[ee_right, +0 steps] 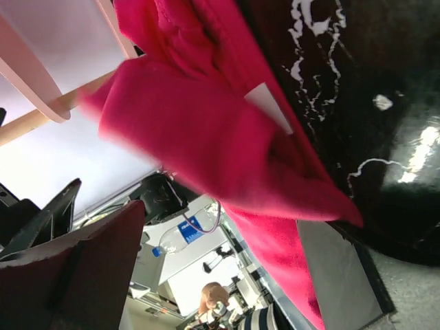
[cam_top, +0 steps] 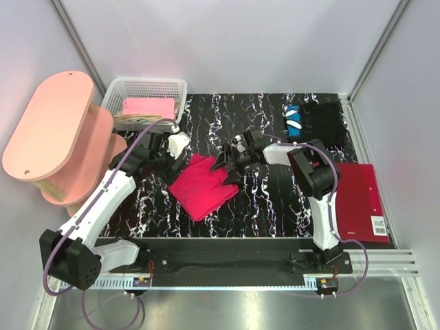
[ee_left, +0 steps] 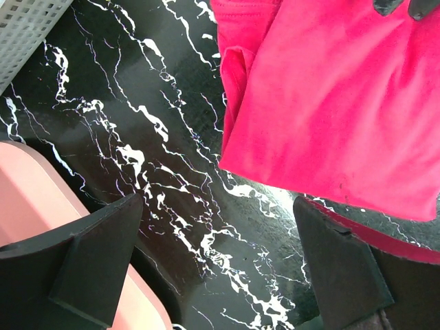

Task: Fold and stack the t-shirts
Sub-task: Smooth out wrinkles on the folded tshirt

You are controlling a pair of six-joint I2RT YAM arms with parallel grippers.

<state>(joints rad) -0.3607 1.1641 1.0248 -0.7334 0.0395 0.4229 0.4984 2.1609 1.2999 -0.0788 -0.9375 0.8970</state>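
Observation:
A crimson-red t-shirt (cam_top: 203, 187) lies partly folded on the black marbled table (cam_top: 268, 206). My left gripper (cam_top: 169, 161) is open and empty just left of the shirt. In the left wrist view its fingers (ee_left: 96, 261) straddle bare table and the red cloth (ee_left: 330, 103) lies beyond them. My right gripper (cam_top: 226, 165) is at the shirt's right edge, jaws wide apart. In the right wrist view the red cloth (ee_right: 206, 137) with its white neck tag (ee_right: 269, 107) drapes against one finger (ee_right: 337, 268). A black t-shirt with a blue-white patch (cam_top: 317, 124) lies at the back right. A pink t-shirt (cam_top: 148, 106) lies in the basket.
A white mesh basket (cam_top: 172, 86) stands at the back left, with a beige layer (cam_top: 134, 122) at its front. A pink three-tier shelf (cam_top: 51, 127) stands at the left. A stiff dark-red rectangle with a barcode label (cam_top: 361, 199) lies at the right edge.

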